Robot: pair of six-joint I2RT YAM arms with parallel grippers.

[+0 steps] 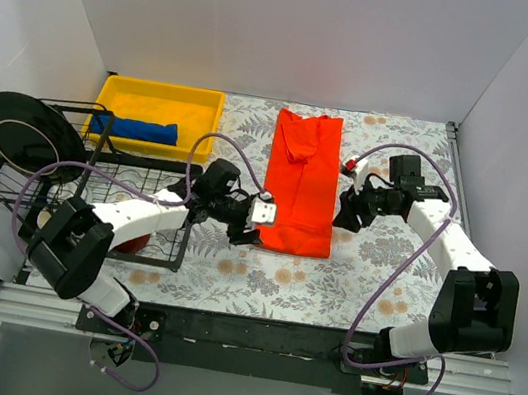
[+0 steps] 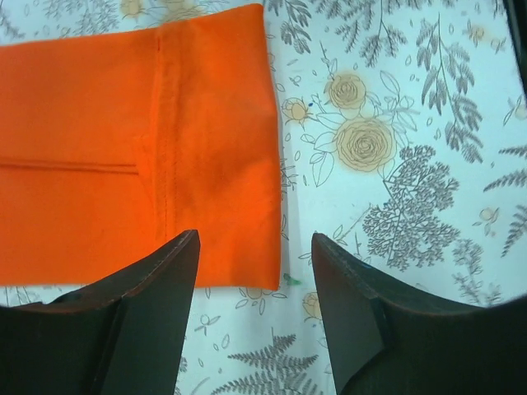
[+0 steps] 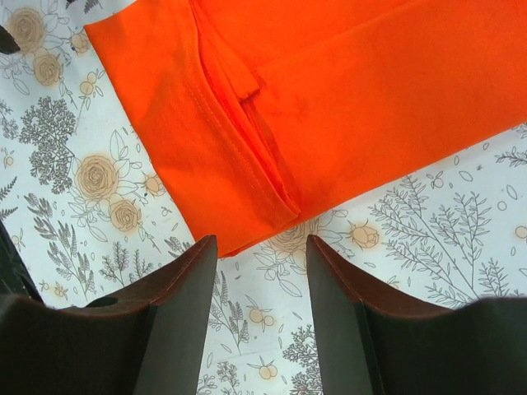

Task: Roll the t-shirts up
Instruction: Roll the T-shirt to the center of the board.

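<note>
The orange-red t-shirt [image 1: 301, 189] lies flat on the flowered tablecloth, folded into a long narrow strip running away from the arms. My left gripper [image 1: 242, 231] is open and empty just off the strip's near left corner; in the left wrist view [image 2: 255, 247] that corner of the shirt [image 2: 123, 148] lies just ahead of the fingertips. My right gripper [image 1: 344, 215] is open and empty beside the strip's right edge; the right wrist view [image 3: 259, 247] shows that folded edge of the shirt [image 3: 329, 99] just ahead of it. The royal blue t-shirt [image 1: 136, 127] lies rolled in the yellow bin.
The yellow bin [image 1: 165, 95] stands at the back left. A black wire rack [image 1: 94, 184] with a black plate [image 1: 17, 128] fills the left side. A red bowl [image 1: 135, 239] sits partly hidden under my left arm. White walls enclose the table.
</note>
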